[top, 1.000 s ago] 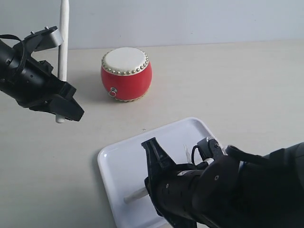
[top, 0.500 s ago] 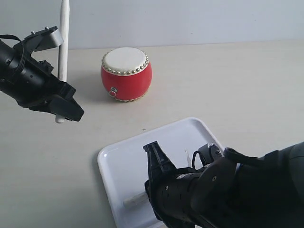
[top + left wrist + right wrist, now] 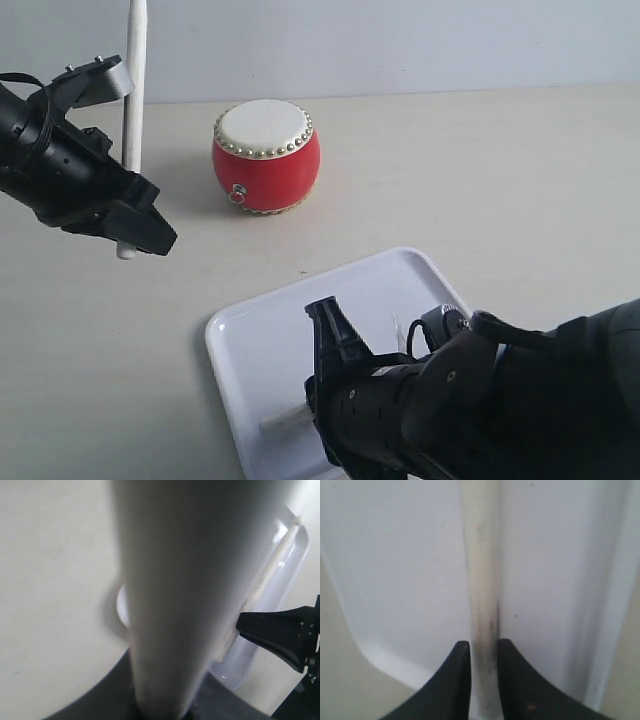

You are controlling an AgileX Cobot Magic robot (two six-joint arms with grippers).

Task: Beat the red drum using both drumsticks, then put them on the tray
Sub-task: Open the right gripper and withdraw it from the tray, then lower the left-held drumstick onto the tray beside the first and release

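In the exterior view the left pincer (image 3: pixel 125 228) is clamped on the lower part of the upright stick (image 3: pixel 133 95). The stick rises straight above the pincer and its butt pokes out just below. The drum (image 3: pixel 266 160) stands on the tabletop (image 3: pixel 480 170), near this pincer on the side toward the middle and not touching it or the stick. The right pincer (image 3: pixel 326 328) is low over the tray (image 3: pixel 250 345), well apart from the drum. Only one of its black fingers shows clearly, and an end of the lying stick (image 3: pixel 285 419) juts from under the arm onto the tray floor. In the left wrist view the upright stick (image 3: pixel 165 595) fills the middle as a blur, so the jaws holding it are hidden. Beyond it lies the tray (image 3: pixel 287 592) with the lying stick (image 3: pixel 274 562) along it and a black fingertip (image 3: pixel 250 626) of the right pincer touching that stick. In the right wrist view the right pincer (image 3: pixel 484 650) is nearly closed, one tip against each side of the lying stick (image 3: pixel 481 570). That stick runs straight ahead across the tray (image 3: pixel 400 570), with tabletop (image 3: pixel 335 680) past the rim.
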